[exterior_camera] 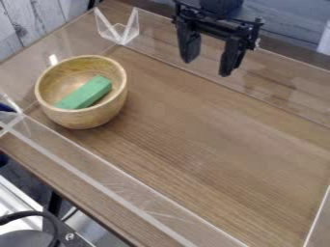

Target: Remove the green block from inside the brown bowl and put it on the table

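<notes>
A: Where's the green block [84,94]?
B: Inside the brown bowl [65,115], left of frame on the desk [206,135].
A: The hand [210,56]?
B: Top centre, fingers spread, empty (arm above cut off).

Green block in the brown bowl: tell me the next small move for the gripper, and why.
Probably carry the gripper across to a spot above the brown bowl. Its jaws are open and empty, and it hangs over bare table well to the side of the bowl, while the green block lies inside, untouched.
</notes>
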